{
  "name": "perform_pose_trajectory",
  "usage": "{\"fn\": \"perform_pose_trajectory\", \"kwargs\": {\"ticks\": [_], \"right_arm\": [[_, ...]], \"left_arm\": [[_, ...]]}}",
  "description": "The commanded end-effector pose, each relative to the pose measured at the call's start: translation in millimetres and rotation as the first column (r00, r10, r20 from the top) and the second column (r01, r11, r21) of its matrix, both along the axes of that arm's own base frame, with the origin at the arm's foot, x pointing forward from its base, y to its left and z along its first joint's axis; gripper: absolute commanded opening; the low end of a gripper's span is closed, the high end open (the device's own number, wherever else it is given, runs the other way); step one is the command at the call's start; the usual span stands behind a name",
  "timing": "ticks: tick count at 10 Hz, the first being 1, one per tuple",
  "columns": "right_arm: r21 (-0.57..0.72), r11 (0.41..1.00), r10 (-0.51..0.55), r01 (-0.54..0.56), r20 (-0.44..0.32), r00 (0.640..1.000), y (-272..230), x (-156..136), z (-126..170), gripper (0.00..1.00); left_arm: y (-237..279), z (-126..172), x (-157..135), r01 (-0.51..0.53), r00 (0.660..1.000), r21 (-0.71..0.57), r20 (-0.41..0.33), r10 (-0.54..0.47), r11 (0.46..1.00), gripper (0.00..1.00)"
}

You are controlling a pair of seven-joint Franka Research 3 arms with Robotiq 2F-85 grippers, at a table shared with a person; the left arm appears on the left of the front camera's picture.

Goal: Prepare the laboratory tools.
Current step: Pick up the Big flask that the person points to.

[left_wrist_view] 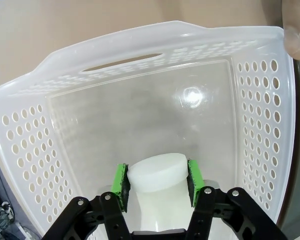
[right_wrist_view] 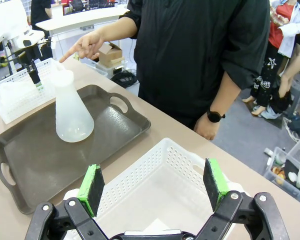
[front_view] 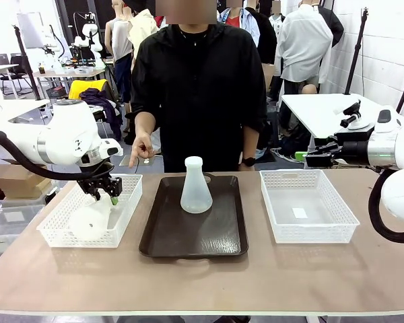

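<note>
the left gripper (front_view: 106,195) is inside the left basket (front_view: 54,232), closed on the neck of the left flask (front_view: 91,217); in the left wrist view its green pads (left_wrist_view: 121,184) press both sides of that neck just under the mouth, with the basket's floor beyond. from the front this flask looks tilted, its wide base low in the basket, and i cannot tell whether the base rests on the floor or is lifted clear. the middle flask (front_view: 196,188) stands upright and free on the far half of the dark tray (front_view: 168,235), which lies between the two baskets on the surface (front_view: 202,282). the right basket (front_view: 316,233) holds no flask, just a small white label on its floor. the right gripper (right_wrist_view: 153,184) hangs above that basket with its jaws wide apart and nothing between them. the person's hand (front_view: 141,149) points a finger down toward the far side of the left basket. as i judge it, the job is about half done: one flask looks set out on the tray, the other is grasped but not yet placed, and the pictures do not settle whether it is bound for the tray.
</note>
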State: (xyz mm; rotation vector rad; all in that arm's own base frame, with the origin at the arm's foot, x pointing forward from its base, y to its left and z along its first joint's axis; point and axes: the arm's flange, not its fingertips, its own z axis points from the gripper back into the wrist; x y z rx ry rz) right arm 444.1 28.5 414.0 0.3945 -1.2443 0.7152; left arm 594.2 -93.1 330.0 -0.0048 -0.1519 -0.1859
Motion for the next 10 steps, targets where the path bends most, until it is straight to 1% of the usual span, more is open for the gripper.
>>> {"fn": "perform_pose_trajectory", "kwargs": {"ticks": [1,4,6,7,8,10], "right_arm": [[0.001,1.000,0.005,-0.005,-0.010,1.000,0.8,2.3,3.1,1.00],[0.001,1.000,0.005,-0.005,-0.010,1.000,0.8,2.3,3.1,1.00],[0.001,1.000,0.005,-0.005,-0.010,1.000,0.8,2.3,3.1,1.00],[0.001,1.000,0.005,-0.005,-0.010,1.000,0.8,2.3,3.1,1.00],[0.001,1.000,0.005,-0.005,-0.010,1.000,0.8,2.3,3.1,1.00],[0.001,1.000,0.005,-0.005,-0.010,1.000,0.8,2.3,3.1,1.00]], "left_arm": [[-1.8,2.9,1.3,-0.028,0.999,0.032,-0.019,0.028,0.999,0.00],[-1.1,-3.2,1.5,-0.029,0.999,0.032,-0.034,0.030,0.999,0.00],[-0.7,-3.6,0.7,-0.030,0.999,0.026,-0.028,0.031,0.999,0.00],[-1.1,0.0,-2.7,-0.056,0.997,0.012,-0.046,0.057,0.998,0.00],[0.2,-0.5,-0.8,-0.001,1.000,0.002,-0.014,0.001,1.000,0.00],[0.2,-0.5,-0.8,-0.001,1.000,0.002,-0.014,0.001,1.000,0.00]]}}
